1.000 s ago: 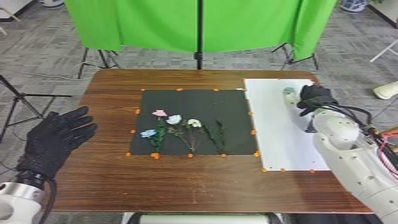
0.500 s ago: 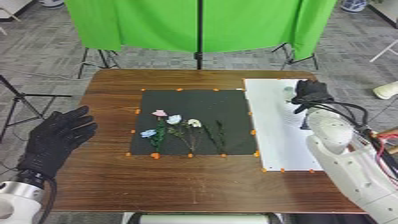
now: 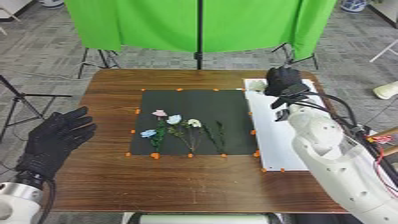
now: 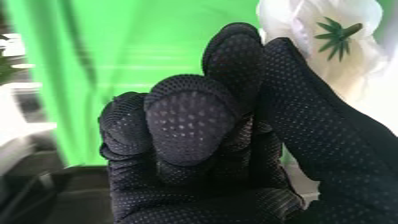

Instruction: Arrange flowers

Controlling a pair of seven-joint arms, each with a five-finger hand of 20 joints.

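Over the table (image 3: 195, 185), before green cloth (image 3: 147, 25), right hand's (image 3: 284, 82) fingers seemingly pinch a flower (image 4: 336, 44).

High forward-and-down head view, close wrist view

This is looking like a robotics lab or test room. Loose red and black cables (image 3: 382, 140) are trailing from a white robot arm (image 3: 342, 170). Beyond the far edge of the tabletop (image 3: 195, 187), a green cloth (image 3: 147, 25) is hanging like a studio backdrop, with a dark pole (image 3: 200, 30) standing at its middle. A black tripod (image 3: 44, 95) is standing off the left edge, grey carpet tiles (image 3: 62, 65) are covering the floor, and orange dabs (image 3: 155, 156) are marking the work area
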